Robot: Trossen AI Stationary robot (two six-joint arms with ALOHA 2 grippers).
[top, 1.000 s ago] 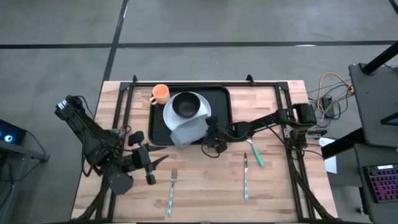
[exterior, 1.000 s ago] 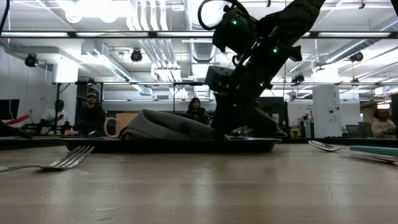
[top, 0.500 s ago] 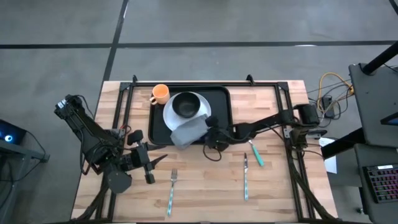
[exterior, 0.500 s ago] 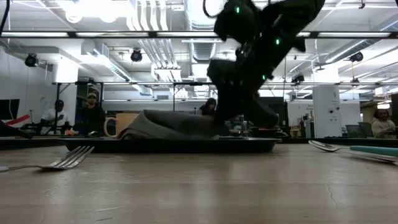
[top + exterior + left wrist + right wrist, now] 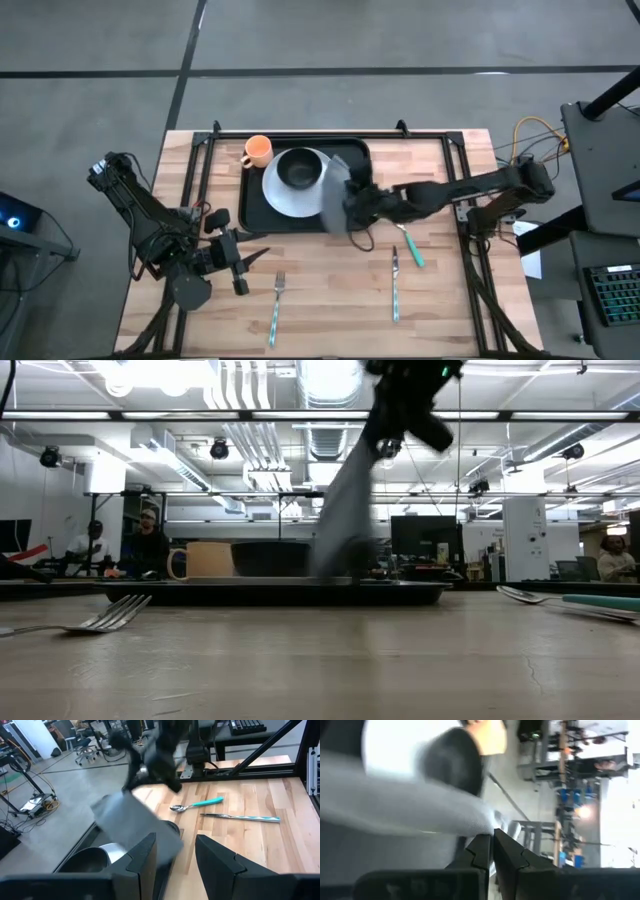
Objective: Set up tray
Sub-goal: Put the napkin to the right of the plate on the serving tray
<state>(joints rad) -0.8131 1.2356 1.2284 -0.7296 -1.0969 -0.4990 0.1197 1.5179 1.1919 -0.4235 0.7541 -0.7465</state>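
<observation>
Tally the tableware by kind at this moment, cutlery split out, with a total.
Tray: 1
Plate: 1
Bowl: 1
Mug: 1
Napkin: 1
Fork: 1
Knife: 1
Spoon: 1
Total: 8

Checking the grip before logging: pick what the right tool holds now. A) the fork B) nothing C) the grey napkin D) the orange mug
C: the right tool is shut on the grey napkin, which hangs from it above the edge of the tray; in the low view the napkin dangles.
</observation>
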